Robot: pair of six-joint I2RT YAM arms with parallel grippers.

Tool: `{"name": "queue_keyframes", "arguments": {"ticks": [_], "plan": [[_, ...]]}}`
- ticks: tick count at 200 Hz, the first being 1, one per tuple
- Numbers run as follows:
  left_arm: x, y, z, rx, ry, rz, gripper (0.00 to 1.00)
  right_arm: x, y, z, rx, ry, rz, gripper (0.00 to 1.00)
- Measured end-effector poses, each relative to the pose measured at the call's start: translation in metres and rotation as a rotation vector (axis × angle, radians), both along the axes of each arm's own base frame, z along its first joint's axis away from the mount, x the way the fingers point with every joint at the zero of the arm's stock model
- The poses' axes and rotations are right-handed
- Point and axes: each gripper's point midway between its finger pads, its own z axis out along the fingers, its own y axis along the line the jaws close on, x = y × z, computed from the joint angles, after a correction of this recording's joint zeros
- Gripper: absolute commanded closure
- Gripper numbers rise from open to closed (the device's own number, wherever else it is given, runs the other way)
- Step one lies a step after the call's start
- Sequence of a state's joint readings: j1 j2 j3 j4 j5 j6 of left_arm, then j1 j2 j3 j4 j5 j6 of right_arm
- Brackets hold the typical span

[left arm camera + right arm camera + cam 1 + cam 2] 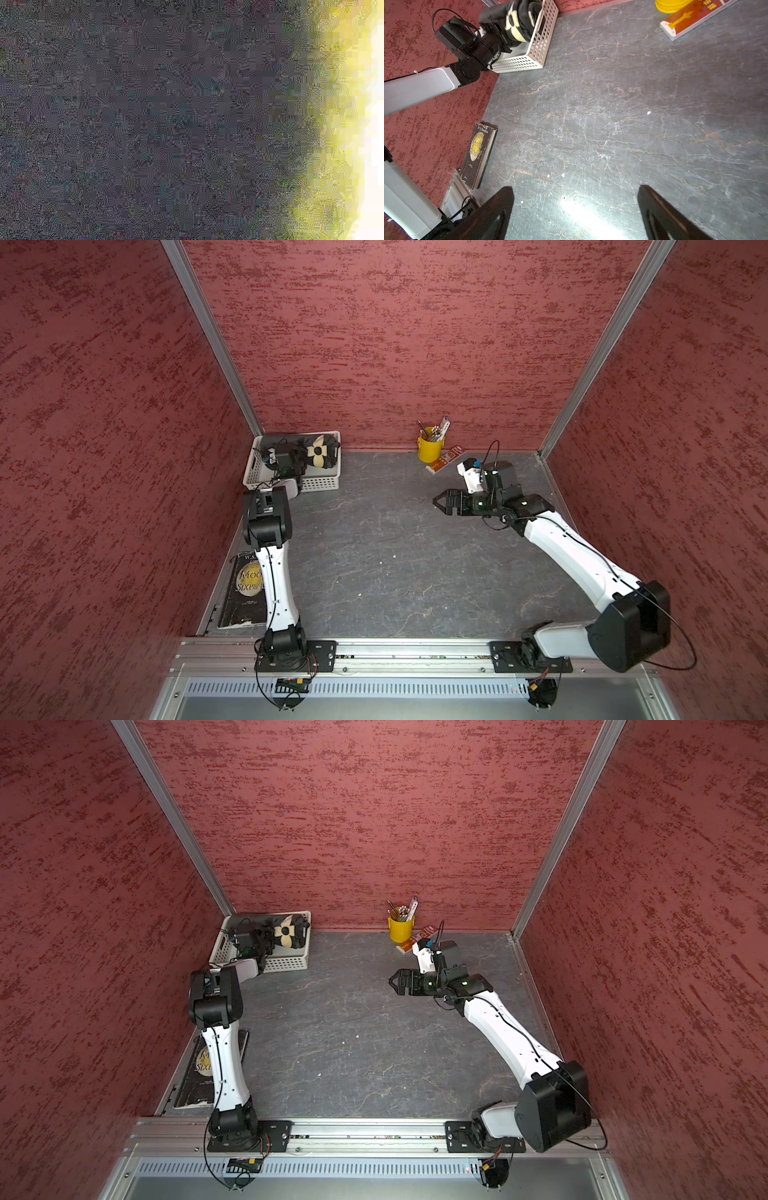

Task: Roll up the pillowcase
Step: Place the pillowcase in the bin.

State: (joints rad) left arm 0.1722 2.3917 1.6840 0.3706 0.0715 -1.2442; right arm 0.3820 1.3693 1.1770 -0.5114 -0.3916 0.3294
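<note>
Nearest the arms' bases, a dark book lies flat on the grey table by the left wall, partly under the left arm; further in, the right gripper hangs above bare tabletop, well apart from everything; in the right wrist view its fingers stand wide apart with nothing between them and nothing touching them.

At the far left corner sits a white perforated basket; the pillowcase lies inside it as a thick black roll along the back wall, one cream flower showing in both top views; the roll rises above the basket's rim.

The left gripper reaches down into the basket and sits right against the roll, close beside the flower; whether its jaws are spread or pinching the cloth cannot be told, since the fingers are lost against the black plush; the left wrist view gives only dark grain with a yellow glare at one edge.

By the far wall, a yellow cup holds pens; just beside it lies a red book.
</note>
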Motion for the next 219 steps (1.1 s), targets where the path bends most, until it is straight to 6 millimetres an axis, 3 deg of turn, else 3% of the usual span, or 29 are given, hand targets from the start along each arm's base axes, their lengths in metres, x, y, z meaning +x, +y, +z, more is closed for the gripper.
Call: {"name": "queue_keyframes", "arguments": {"ticks": [7,29,35,38,41,79,113,172,197,219], "plan": [[-0.004,0.0,-0.01,-0.014,0.045,0.013,0.54,0.0,-0.001,0.001,-0.001,-0.004,-0.002,0.02],[-0.01,0.001,-0.028,-0.07,0.147,0.045,0.31,0.0,-0.004,0.004,-0.009,-0.017,-0.016,0.01],[-0.009,0.001,-0.028,-0.082,0.158,0.048,0.22,0.0,-0.004,0.004,-0.011,-0.019,-0.018,0.01],[-0.009,0.001,-0.028,-0.095,0.16,0.054,0.05,0.0,-0.004,0.004,-0.012,-0.019,-0.019,0.02],[-0.01,0.001,-0.028,-0.095,0.171,0.051,0.0,0.0,-0.004,0.004,-0.013,-0.019,-0.02,0.01],[-0.021,0.0,-0.033,-0.134,0.259,0.076,0.0,0.001,-0.006,0.003,-0.024,-0.021,-0.027,0.01],[-0.044,-0.001,-0.021,-0.125,0.368,0.112,0.0,0.003,-0.008,0.002,-0.035,-0.028,-0.034,0.01],[-0.088,-0.01,0.044,-0.128,0.47,0.132,0.0,0.014,-0.015,0.003,-0.071,-0.078,-0.079,0.01],[-0.105,-0.019,0.075,-0.065,0.465,0.09,0.0,0.015,-0.024,-0.009,-0.107,-0.1,-0.115,0.02],[-0.125,-0.038,0.104,0.054,0.452,0.005,0.0,0.011,-0.044,-0.025,-0.178,-0.123,-0.184,0.01]]}}
